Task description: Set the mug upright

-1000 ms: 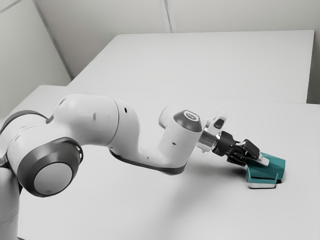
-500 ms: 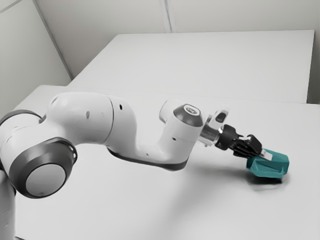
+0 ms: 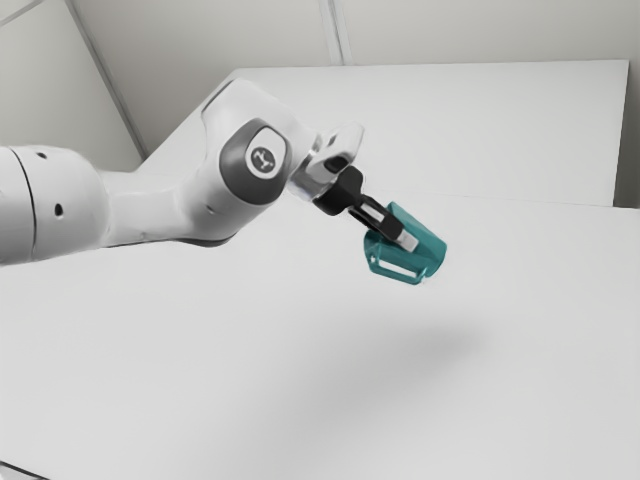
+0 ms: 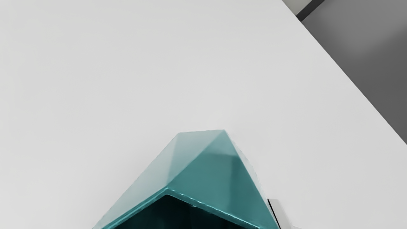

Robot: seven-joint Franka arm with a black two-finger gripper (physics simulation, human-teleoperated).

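The teal faceted mug (image 3: 428, 252) hangs above the table in the exterior view, tilted, its handle on the lower side. My gripper (image 3: 405, 240) is shut on the mug's body, one pale fingertip lying against the near wall; the far finger is hidden behind the mug. In the wrist view the mug (image 4: 206, 178) shows its rim and dark inside facing my hand, the body narrowing away from it. Part of one finger of my gripper (image 4: 203, 222) appears beside the mug's wall, and the mug lies between the fingers.
Below the raised mug, a soft shadow falls on the white table (image 3: 250, 380). A second white surface (image 3: 430, 120) stands behind, against the pale walls. The wrist view includes a table edge running diagonally past the mug, with dark grey floor (image 4: 375, 70) beyond.
My hand has lifted the mug off the table and carried it up and toward the exterior view's left. Its tilt has changed, and the arm has drawn back and risen.
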